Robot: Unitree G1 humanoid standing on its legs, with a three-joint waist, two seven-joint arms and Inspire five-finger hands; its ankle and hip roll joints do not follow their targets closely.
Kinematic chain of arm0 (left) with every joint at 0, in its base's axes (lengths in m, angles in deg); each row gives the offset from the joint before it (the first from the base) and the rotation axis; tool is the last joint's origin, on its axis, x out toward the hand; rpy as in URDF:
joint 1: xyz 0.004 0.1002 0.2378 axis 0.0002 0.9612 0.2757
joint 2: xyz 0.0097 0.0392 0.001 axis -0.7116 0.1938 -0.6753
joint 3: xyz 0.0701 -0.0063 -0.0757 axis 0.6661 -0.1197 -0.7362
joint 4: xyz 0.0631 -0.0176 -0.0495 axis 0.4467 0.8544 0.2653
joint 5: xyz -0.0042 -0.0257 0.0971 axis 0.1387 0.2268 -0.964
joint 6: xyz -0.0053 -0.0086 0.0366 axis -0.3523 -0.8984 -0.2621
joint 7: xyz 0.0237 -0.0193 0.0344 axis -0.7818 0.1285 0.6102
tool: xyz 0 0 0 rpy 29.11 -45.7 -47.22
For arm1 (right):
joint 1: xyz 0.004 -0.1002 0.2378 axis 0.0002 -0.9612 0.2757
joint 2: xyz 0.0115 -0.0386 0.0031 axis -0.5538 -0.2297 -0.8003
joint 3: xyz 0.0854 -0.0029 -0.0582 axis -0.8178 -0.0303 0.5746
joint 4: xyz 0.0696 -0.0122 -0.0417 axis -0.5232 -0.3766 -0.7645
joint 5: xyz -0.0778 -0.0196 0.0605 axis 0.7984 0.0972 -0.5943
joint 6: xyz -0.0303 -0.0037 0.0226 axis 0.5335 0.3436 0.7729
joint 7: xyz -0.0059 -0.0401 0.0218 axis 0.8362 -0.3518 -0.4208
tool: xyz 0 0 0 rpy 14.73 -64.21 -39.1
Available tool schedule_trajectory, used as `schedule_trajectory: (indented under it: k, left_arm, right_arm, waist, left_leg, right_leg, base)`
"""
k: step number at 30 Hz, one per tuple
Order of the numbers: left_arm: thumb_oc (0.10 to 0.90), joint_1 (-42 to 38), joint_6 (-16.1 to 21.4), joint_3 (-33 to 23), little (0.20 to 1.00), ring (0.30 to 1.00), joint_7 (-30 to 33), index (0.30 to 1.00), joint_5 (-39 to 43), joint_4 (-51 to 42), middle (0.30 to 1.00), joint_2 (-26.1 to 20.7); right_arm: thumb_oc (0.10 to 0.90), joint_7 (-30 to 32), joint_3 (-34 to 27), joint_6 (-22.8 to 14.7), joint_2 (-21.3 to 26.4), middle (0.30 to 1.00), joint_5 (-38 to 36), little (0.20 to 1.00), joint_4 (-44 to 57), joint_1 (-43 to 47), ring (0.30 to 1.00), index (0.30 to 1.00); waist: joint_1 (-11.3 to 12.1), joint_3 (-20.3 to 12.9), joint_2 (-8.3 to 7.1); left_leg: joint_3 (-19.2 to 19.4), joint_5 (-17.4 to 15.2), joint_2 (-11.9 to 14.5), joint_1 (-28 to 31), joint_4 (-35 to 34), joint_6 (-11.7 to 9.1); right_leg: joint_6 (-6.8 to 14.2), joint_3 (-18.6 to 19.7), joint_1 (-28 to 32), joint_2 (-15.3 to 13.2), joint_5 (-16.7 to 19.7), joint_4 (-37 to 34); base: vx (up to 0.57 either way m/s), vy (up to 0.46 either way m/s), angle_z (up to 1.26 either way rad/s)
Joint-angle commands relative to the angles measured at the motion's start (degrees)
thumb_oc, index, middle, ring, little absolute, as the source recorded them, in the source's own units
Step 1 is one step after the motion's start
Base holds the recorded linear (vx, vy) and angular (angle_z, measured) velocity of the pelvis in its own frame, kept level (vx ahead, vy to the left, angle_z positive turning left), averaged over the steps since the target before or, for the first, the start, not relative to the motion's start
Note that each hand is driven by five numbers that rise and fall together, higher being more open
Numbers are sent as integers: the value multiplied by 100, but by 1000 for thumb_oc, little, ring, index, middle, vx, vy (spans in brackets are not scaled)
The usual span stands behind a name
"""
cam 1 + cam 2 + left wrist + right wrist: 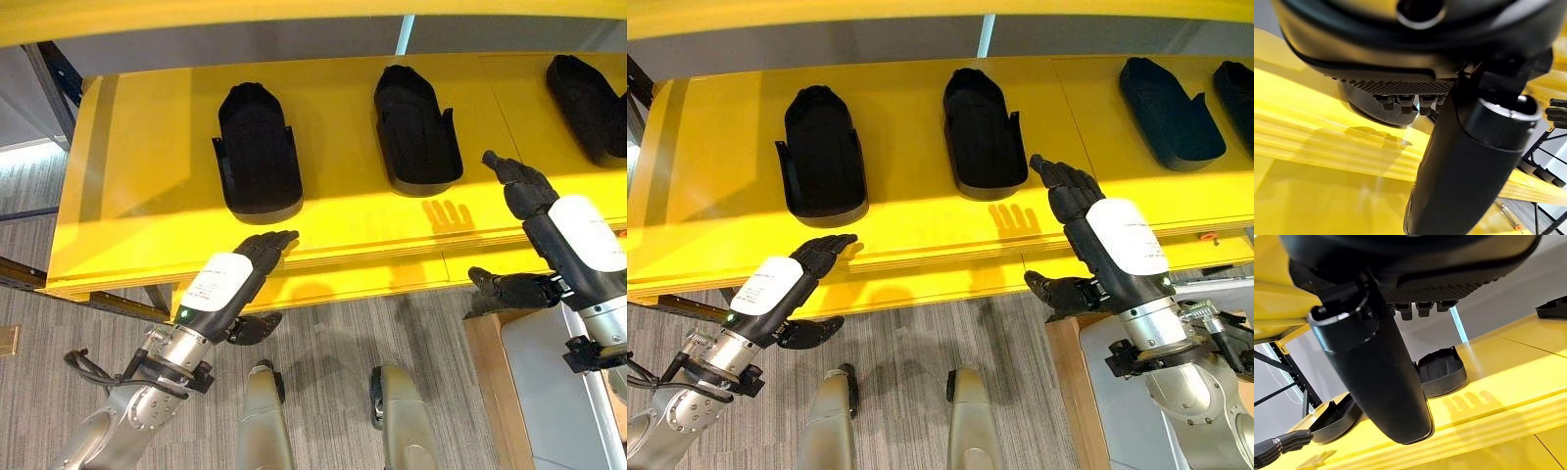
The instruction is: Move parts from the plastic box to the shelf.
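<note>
- Black moulded plastic parts lie on the flat yellow shelf (147, 166): one at the left (258, 149), one mid-shelf (415, 127), another at the right (1169, 110).
- The left hand (257, 257) reaches to the shelf's front edge, fingers straight, empty.
- The right hand (1070, 191) hovers over the shelf front, fingers extended, empty.

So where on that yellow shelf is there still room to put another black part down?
Bare yellow shelf lies left of the leftmost part, and along the front edge by both hands. Gaps between parts are narrower; the far right is crowded.
</note>
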Motion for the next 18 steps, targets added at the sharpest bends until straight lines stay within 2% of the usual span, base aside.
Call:
schedule_trajectory:
  k: [1,6,18]
  left_arm:
    - [900,-439,204,-104,1000,1000,302,1000,241,-310,1000,127]
    - [900,-426,165,-218,1000,1000,347,1000,240,-283,1000,165]
    - [900,-519,134,-79,1000,1000,310,1000,347,47,1000,321]
  right_arm:
    - [900,458,-251,-183,-54,1000,-71,1000,23,775,1000,1000]
    - [900,449,-242,-171,-104,1000,-66,1000,-21,772,1000,1000]
    - [900,416,-162,-156,-166,1000,-58,1000,-81,843,1000,1000]
  waist:
    - [-89,-103,46]
    - [-89,-101,46]
    - [-107,-112,38]
  left_leg:
    - [15,-197,229,145,131,203]
    - [27,-196,233,156,134,203]
    - [54,-217,254,132,175,211]
  right_leg:
    - [-310,-9,430,10,-187,-260]
    - [-311,2,425,11,-183,-258]
    - [-316,42,374,32,-194,-226]
  base:
    - [0,0,0]
    - [0,0,0]
    - [2,1,-1]
